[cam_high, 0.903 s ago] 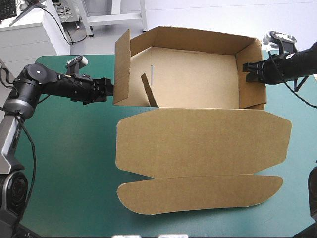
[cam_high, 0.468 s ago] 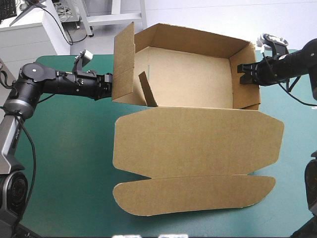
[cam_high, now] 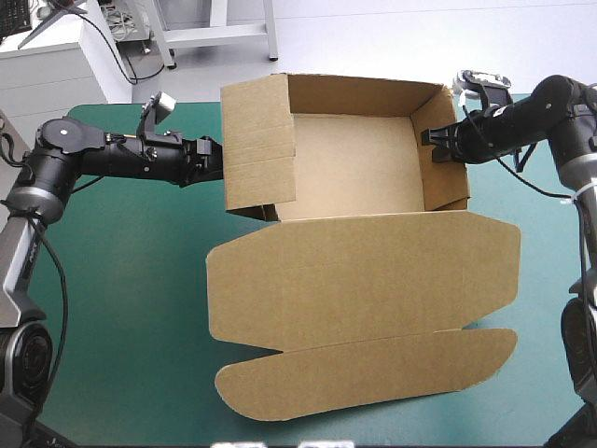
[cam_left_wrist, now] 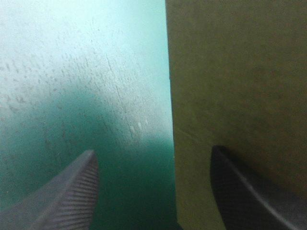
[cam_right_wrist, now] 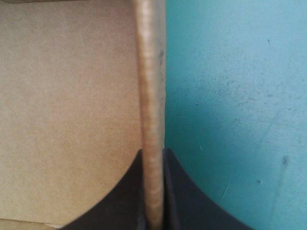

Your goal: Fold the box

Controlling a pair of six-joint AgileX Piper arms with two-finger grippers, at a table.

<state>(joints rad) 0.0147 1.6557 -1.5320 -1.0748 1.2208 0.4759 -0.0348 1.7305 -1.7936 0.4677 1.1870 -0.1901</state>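
The brown box (cam_high: 354, 173) stands at the table's far middle as an open tray. Its lid (cam_high: 364, 271) lies flat toward the front, ending in a rounded tuck flap (cam_high: 373, 373). The left wall panel (cam_high: 259, 149) leans inward over the tray. My left gripper (cam_high: 213, 159) is open at that panel's outer face. In the left wrist view the board (cam_left_wrist: 240, 86) stands ahead of one finger of the left gripper (cam_left_wrist: 153, 151). My right gripper (cam_high: 434, 142) is shut on the top edge of the right wall (cam_high: 448, 177). The right wrist view shows the right gripper (cam_right_wrist: 153, 155) pinching the board edge (cam_right_wrist: 151, 72).
The teal-green cover (cam_high: 121, 280) lies bare to the left of the lid, and a narrower strip shows to its right. The tuck flap reaches close to the table's front edge.
The left wall panel has tipped inward over the tray, hiding the small inner tab. My right gripper has pulled the right wall leftward, and the box has shifted left. The left gripper followed the panel.
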